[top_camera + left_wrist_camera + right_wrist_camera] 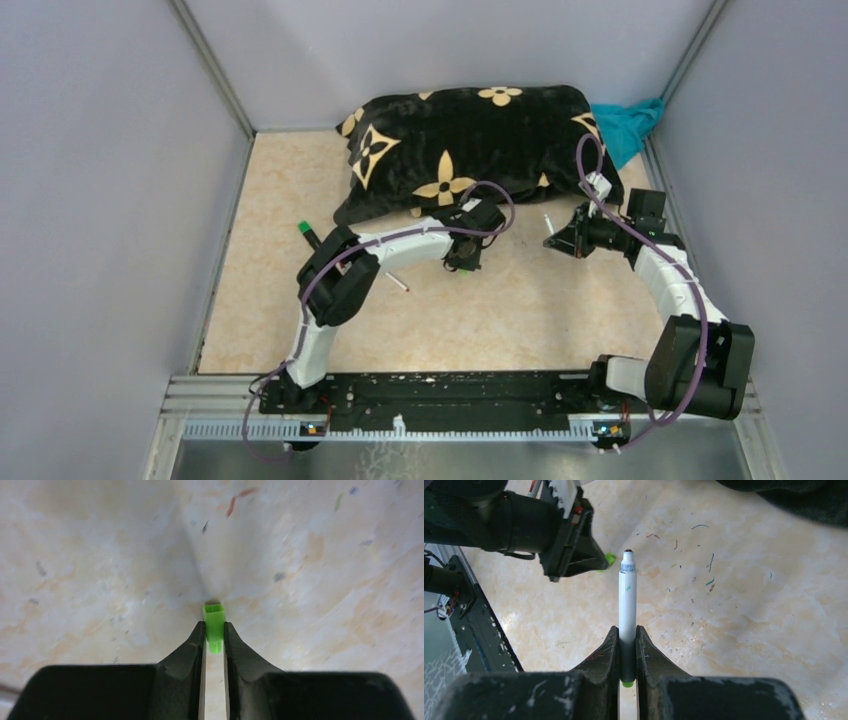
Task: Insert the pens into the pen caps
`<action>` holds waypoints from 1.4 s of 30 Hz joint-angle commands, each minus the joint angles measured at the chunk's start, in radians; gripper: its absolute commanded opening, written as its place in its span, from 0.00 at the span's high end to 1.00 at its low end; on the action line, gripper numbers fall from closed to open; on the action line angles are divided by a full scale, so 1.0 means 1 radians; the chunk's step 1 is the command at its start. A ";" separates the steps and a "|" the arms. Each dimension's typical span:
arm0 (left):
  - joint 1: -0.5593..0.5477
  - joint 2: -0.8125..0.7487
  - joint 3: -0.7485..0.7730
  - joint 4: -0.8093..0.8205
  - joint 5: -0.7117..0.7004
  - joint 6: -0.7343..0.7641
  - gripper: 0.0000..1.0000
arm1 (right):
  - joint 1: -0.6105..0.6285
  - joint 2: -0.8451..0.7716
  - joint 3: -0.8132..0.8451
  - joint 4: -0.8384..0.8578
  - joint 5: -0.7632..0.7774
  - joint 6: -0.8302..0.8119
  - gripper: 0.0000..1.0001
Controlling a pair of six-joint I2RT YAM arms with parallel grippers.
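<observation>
A: Pen (397, 283) with white barrel and reddish end, flat on the table (500, 320), nearest the arm bases, well in front of the cushion (470, 140).
B: Noted. Next out?
A: Left gripper (214, 630), just in front of the cushion's front edge, pointed down at the table. Jaws nearly together, pinching a green pen cap (214, 616) by its lower half, squarish end poking out past the fingertips. Touching the table or not: cannot tell.
B: And to the right of that?
A: Right gripper (627, 630), in front of the cushion's right end, apart from the left one. Jaws clamped tight on a white pen (627, 590), gripped low on the barrel. Dark tip bare and aimed toward the cushion, green end showing behind the pads. Tip and cap not touching.
B: Anything else loose?
A: Black marker (307, 233) with green end, off the cushion's front-left corner, partly hidden behind the left arm's elbow. Farthest back, teal cloth (630, 125) against the cushion's right end.
</observation>
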 commanded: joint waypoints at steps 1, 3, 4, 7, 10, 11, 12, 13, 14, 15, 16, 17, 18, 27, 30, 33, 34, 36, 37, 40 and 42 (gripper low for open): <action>0.014 -0.127 -0.140 0.061 0.030 0.073 0.80 | -0.014 -0.024 0.000 0.024 -0.026 -0.014 1.00; 0.023 -0.164 -0.190 0.072 0.038 0.063 0.79 | -0.014 -0.022 0.000 0.025 -0.029 -0.014 1.00; 0.026 -0.177 -0.210 0.078 0.045 0.058 0.78 | -0.014 -0.020 0.000 0.024 -0.030 -0.014 1.00; 0.033 -0.200 -0.248 0.087 0.057 0.044 0.75 | -0.014 -0.016 0.000 0.025 -0.033 -0.014 1.00; 0.039 -0.198 -0.253 0.078 0.055 0.032 0.69 | -0.014 -0.014 0.000 0.025 -0.037 -0.012 1.00; 0.041 -0.196 -0.249 0.074 0.053 0.031 0.66 | -0.014 -0.014 0.000 0.025 -0.038 -0.012 1.00; 0.041 -0.194 -0.241 0.071 0.049 0.028 0.64 | -0.014 -0.014 -0.001 0.025 -0.038 -0.012 1.00; 0.042 -0.192 -0.235 0.067 0.045 0.027 0.62 | -0.014 -0.015 0.000 0.025 -0.039 -0.012 1.00; 0.042 -0.188 -0.225 0.061 0.041 0.027 0.60 | -0.014 -0.014 0.000 0.025 -0.040 -0.012 1.00; 0.043 -0.183 -0.216 0.054 0.037 0.027 0.58 | -0.014 -0.013 0.000 0.025 -0.039 -0.012 1.00; 0.043 -0.177 -0.205 0.044 0.035 0.027 0.58 | -0.014 -0.012 0.000 0.025 -0.039 -0.012 1.00; 0.043 -0.172 -0.195 0.036 0.034 0.027 0.58 | -0.014 -0.012 0.000 0.025 -0.039 -0.012 1.00; 0.042 -0.166 -0.184 0.024 0.035 0.027 0.58 | -0.014 -0.013 0.000 0.025 -0.039 -0.012 1.00; 0.040 -0.125 -0.128 -0.092 0.009 -0.095 0.60 | -0.014 -0.009 0.000 0.028 -0.039 -0.012 1.00; 0.039 -0.111 -0.128 -0.113 0.008 -0.123 0.61 | -0.014 -0.007 -0.001 0.027 -0.040 -0.012 1.00; 0.039 -0.104 -0.126 -0.116 0.011 -0.132 0.61 | -0.014 -0.007 -0.001 0.028 -0.039 -0.012 1.00; 0.039 -0.100 -0.127 -0.116 0.015 -0.133 0.61 | -0.014 -0.006 -0.001 0.029 -0.040 -0.012 1.00; 0.038 -0.091 -0.125 -0.112 0.028 -0.134 0.61 | -0.014 -0.006 -0.001 0.028 -0.040 -0.012 1.00; 0.039 -0.086 -0.126 -0.110 0.036 -0.134 0.61 | -0.015 -0.006 -0.001 0.028 -0.040 -0.012 1.00; 0.039 -0.067 -0.127 -0.103 0.053 -0.136 0.62 | -0.014 -0.008 0.000 0.028 -0.039 -0.012 1.00; 0.039 -0.057 -0.127 -0.101 0.055 -0.136 0.62 | -0.014 -0.009 -0.001 0.026 -0.040 -0.013 1.00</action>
